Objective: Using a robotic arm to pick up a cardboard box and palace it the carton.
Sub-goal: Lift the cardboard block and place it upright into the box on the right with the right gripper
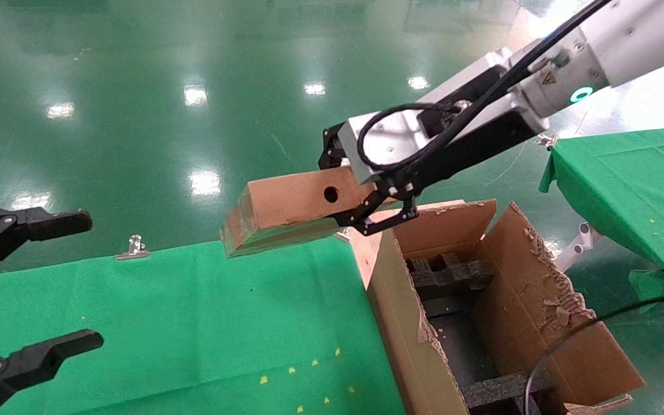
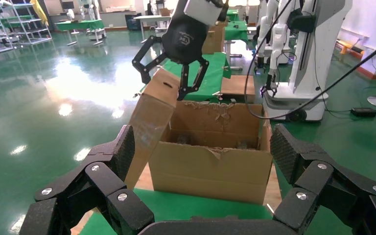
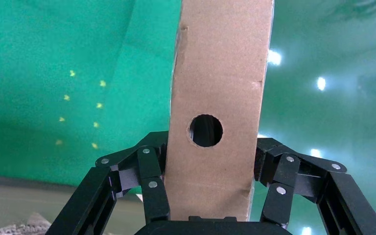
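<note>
The right gripper (image 1: pixel 366 210) of the robotic arm (image 1: pixel 568 63) is pinching the cardboard box (image 1: pixel 291 210) between its linked black fingers (image 3: pixel 152 186), one on each broad face, near the end of the box. In the right wrist view the narrow side of the box, with its small round hole, is facing the camera and is filling the space between the two fingers.

The box is hanging in the air, clear of any surface, over the far edge of the green cloth table (image 1: pixel 193 323) and just beside the carton (image 1: pixel 424 346), on the robot's left of it. It is tilting, with the free end lower than the held end. It is flat, rectangular and closed, made of smooth brown cardboard, and one long face looks scuffed and a little shiny.

The carton is standing open at the right end of the table. It is brown corrugated board with tall flaps and ragged, torn edges (small crumbs of paper are sticking to the right flap), and black foam blocks (image 1: pixel 453 271) are sitting inside it.

The left gripper (image 1: pixel 26 288) is waiting at the left edge of the head view, above the table, with its black fingers spread wide and holding nothing.
</note>
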Controlling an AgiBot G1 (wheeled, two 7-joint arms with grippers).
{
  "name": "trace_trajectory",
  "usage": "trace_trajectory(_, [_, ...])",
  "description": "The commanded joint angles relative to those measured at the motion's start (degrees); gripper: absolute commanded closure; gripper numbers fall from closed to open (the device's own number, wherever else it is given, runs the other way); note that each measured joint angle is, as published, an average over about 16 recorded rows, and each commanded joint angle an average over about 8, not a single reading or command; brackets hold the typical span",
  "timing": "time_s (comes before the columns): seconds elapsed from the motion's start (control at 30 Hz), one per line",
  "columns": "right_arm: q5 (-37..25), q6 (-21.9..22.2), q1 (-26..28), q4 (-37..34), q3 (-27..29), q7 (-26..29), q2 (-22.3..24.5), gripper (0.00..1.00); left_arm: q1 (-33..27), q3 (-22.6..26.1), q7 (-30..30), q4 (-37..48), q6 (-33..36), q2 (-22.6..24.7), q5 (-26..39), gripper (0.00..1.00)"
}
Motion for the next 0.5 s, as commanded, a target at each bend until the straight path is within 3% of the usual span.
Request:
trace_trajectory(0.03, [1.84,-0.03,2.19,-1.01,-2.08,-0.89,0.15,1.00,0.00,0.00,0.00,0.00,0.00,0.00,0.00,0.00])
trace_trajectory(0.5, [8.97,-0.21,14.70,-6.09,-21.86,-4.17,6.88,1.00,0.00,0.00,0.00,0.00,0.00,0.00,0.00,0.00])
